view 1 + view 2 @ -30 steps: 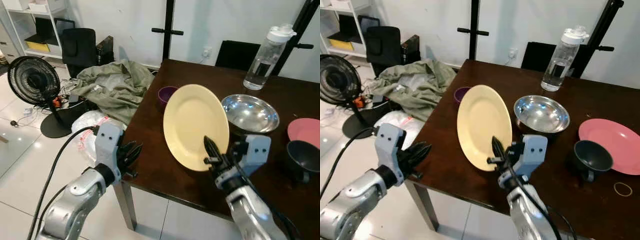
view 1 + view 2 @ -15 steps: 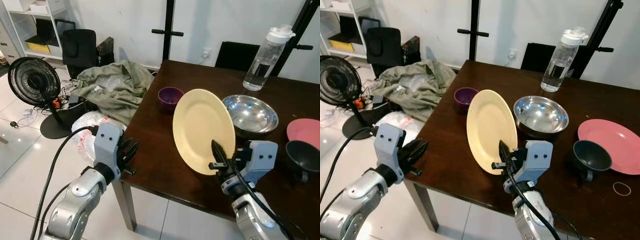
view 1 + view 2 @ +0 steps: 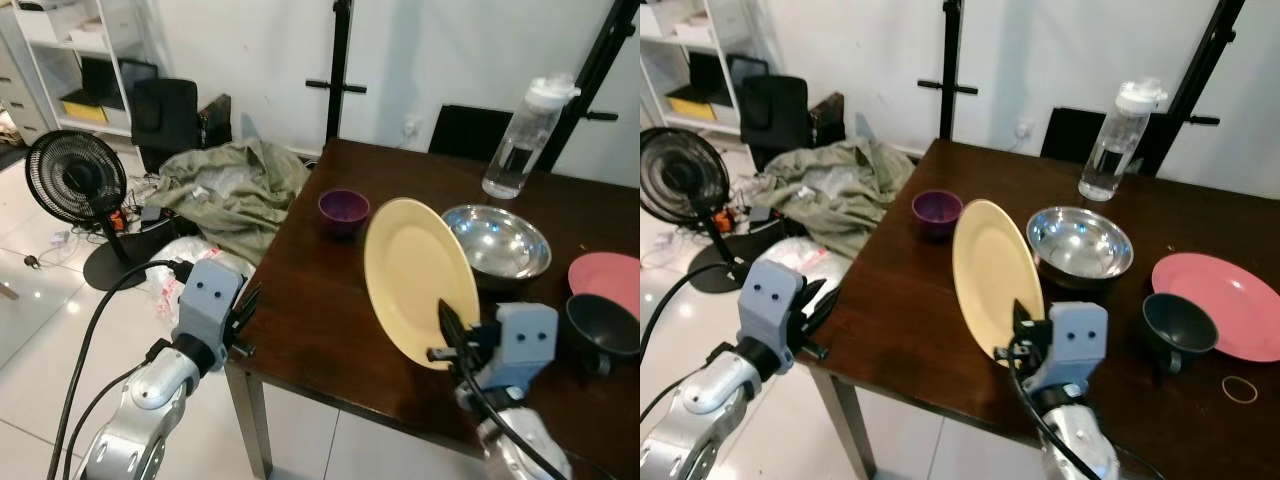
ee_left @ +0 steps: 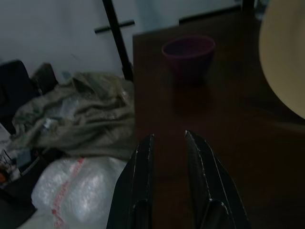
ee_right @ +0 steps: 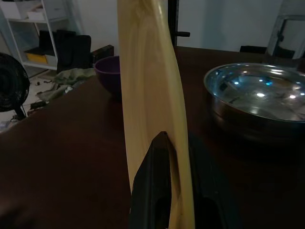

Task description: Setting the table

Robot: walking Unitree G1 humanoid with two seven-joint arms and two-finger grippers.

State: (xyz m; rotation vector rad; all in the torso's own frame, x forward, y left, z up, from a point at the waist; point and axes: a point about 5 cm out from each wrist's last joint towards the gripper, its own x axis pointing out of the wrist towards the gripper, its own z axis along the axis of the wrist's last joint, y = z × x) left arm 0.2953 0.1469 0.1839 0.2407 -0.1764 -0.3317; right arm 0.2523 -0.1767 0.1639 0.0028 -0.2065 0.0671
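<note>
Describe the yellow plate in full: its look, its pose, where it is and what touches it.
The yellow plate is round, pale and plain, with a smooth matte face and a shallow raised rim. It stands nearly on edge above the dark wooden table, its face turned toward the robot's left. The right gripper pinches its lower rim between two black fingers. A steel bowl sits just behind it and a purple bowl beyond, neither touching.

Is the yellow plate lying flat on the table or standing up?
Standing up on edge. The right gripper pinches the yellow plate at its lower rim, so its face turns sideways above the dark table instead of lying flat.
</note>
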